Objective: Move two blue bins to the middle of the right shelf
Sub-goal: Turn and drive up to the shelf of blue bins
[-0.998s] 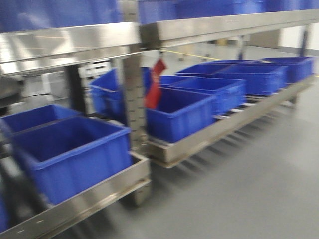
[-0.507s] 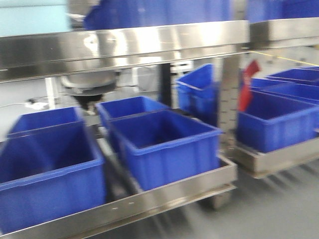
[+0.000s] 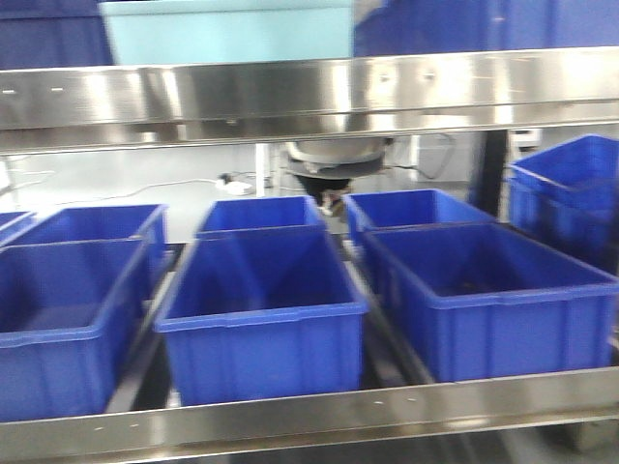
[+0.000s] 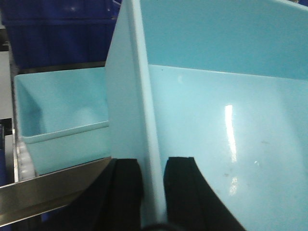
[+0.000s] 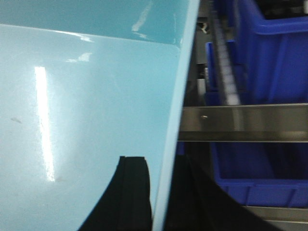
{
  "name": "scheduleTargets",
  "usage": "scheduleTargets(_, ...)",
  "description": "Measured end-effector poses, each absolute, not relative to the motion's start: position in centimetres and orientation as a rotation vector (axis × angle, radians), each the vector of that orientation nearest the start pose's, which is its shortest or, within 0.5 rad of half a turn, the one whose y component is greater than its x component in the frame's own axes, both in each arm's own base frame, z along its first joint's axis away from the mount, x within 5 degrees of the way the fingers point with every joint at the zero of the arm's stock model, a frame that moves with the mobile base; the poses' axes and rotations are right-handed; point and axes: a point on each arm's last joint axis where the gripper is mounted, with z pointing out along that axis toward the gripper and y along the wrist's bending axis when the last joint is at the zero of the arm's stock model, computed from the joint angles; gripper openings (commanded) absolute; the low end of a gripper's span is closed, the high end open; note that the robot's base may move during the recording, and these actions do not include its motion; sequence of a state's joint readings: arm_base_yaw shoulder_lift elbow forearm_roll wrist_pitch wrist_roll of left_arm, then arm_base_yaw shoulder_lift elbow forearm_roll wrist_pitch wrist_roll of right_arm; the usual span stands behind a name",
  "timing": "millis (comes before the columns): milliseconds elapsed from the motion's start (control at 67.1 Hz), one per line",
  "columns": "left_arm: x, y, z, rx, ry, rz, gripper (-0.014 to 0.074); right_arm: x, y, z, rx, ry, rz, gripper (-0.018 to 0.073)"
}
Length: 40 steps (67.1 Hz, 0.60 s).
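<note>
As end effectors (image 4: 153, 168) (image 5: 160, 166) pinch it, bin (image 4: 226, 125) gleams.

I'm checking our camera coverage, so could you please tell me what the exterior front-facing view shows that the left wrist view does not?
Only the front view shows the lower shelf level: rows of open royal-blue bins behind its front rail. Only the left wrist view shows the left gripper, its black fingers either side of a wall of the held pale sky-blue bin, and a second pale bin resting on a shelf beyond. Both show pale sky-blue plastic above a steel shelf beam, and royal-blue bins.
</note>
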State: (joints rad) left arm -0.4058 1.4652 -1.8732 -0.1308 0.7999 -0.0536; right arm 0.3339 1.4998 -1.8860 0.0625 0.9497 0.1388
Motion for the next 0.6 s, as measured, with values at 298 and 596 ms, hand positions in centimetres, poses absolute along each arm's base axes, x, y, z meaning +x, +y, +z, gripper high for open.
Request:
scheduleTargets(298, 27.72, -12.84, 51.95, 0.311, 1.871, -0.465, -0.0111, 29.36, 10.67, 49.96, -0.196, 2.056, 0.368, -0.0154)
scheduleTargets(596, 27.72, -12.84, 51.95, 0.311, 1.871, -0.465, -0.0111, 29.36, 10.67, 49.96, -0.196, 2.056, 0.368, -0.0154)
